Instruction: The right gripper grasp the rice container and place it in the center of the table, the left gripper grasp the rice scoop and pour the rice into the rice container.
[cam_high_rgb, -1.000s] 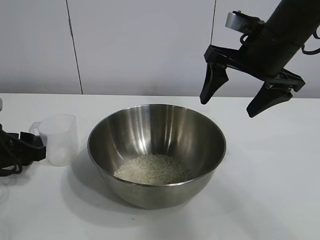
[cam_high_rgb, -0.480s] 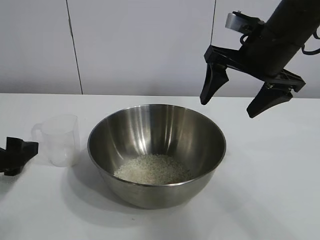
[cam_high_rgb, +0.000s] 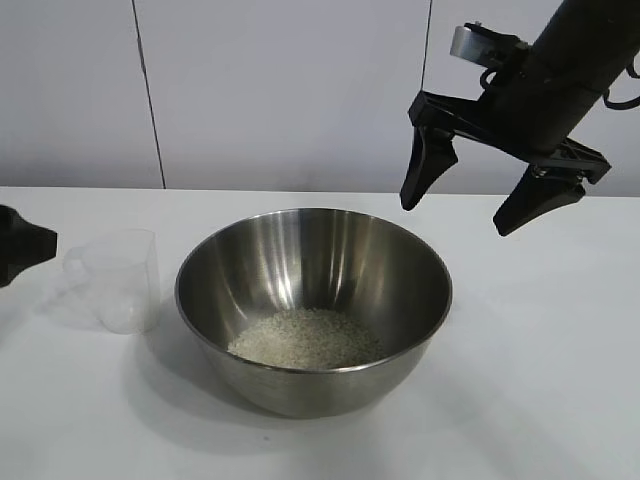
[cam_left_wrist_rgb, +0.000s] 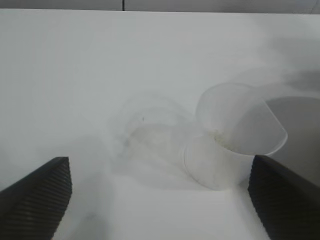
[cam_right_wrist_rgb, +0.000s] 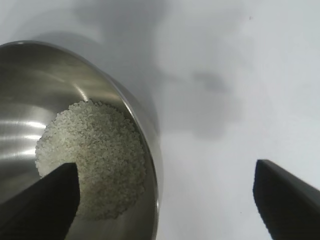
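left pincer (cam_high_rgb: 18, 250) has backed off toward 9 o'clock and lifted since a second ago; it was against the rice scoop (cam_high_rgb: 118, 278), now it's clear of it, fingers apart and empty. the scoop stands upright on the counter (cam_high_rgb: 540, 380), long axis vertical, mouth up, handle toward 9 o'clock, just beside the rice container (cam_high_rgb: 313, 305) at its 9 o'clock. rice (cam_high_rgb: 305, 338) sits in the container, mid-counter. the pour looks done. right pincer (cam_high_rgb: 490, 195) hangs spread above the container's 2 o'clock rim, unchanged.
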